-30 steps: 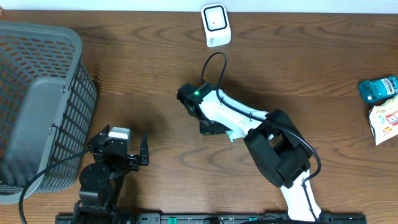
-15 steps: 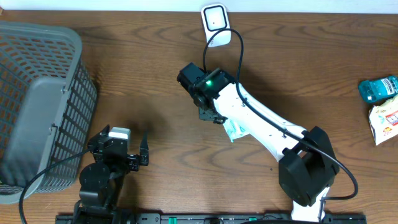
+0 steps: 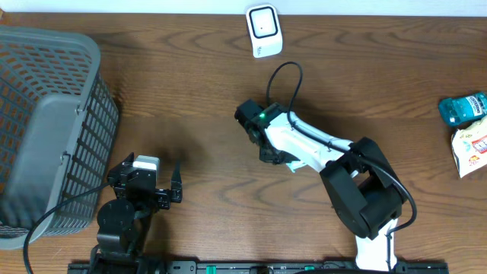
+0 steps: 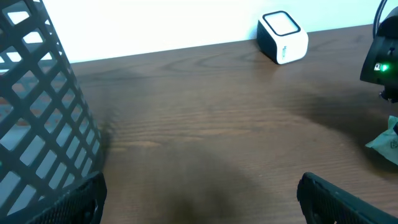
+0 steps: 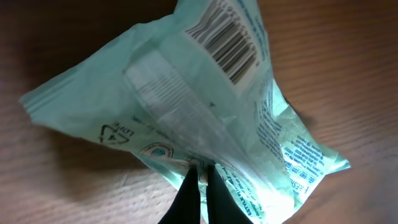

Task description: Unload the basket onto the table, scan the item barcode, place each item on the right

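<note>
The item is a mint-green plastic packet point(image 5: 205, 106) with its barcode point(image 5: 227, 43) facing the right wrist camera. My right gripper point(image 5: 202, 169) is shut on the packet's lower edge, pinching the film between its two black fingertips. Overhead, that gripper point(image 3: 268, 149) holds the packet point(image 3: 289, 162) near the table's middle, below the white scanner point(image 3: 263, 30) at the far edge. My left gripper point(image 3: 172, 190) rests at the front left, open and holding nothing. In the left wrist view it point(image 4: 205, 208) stands wide over bare wood, with the scanner point(image 4: 283, 37) far off.
A grey mesh basket point(image 3: 46, 129) fills the left side and stands close to the left gripper point(image 4: 37, 118). At the right edge lie a teal bottle point(image 3: 462, 108) and a white snack bag point(image 3: 472, 152). The right arm's cable point(image 3: 285, 76) loops toward the scanner.
The right arm lifted off the packet, then came back down and to the right. The left arm has not moved.
</note>
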Motion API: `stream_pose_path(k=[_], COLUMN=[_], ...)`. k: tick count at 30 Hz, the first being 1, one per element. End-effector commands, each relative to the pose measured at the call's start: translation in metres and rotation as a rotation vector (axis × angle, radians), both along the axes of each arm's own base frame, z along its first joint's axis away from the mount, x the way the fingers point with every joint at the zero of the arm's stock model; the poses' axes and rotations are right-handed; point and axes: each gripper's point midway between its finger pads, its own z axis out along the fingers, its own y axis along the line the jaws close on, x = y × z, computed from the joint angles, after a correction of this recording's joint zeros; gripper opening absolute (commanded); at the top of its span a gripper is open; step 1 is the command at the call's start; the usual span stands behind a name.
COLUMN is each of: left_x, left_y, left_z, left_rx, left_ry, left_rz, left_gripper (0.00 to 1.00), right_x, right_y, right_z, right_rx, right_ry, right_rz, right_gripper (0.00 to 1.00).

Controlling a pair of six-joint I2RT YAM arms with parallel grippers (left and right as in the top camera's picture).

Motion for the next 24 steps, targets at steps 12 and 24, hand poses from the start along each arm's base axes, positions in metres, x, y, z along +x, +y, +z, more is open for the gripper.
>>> stream_pose_path(k=[12,24], left_x=[0.0,0.0], left_y=[0.0,0.0], left_z=[0.0,0.0], left_rx=[-0.001,-0.001], left_ry=[-0.002,-0.002], left_rz=[0.0,0.0], left_gripper=[0.98,0.98], right_x=[0.034,0.028], right_y=[0.008,-0.022], right_z=[0.081,-0.007], right_rx=[0.08,-0.02], right_ry=[-0.176,-0.077], right_rz=[0.038,-0.027], right_gripper=[0.01,0.01])
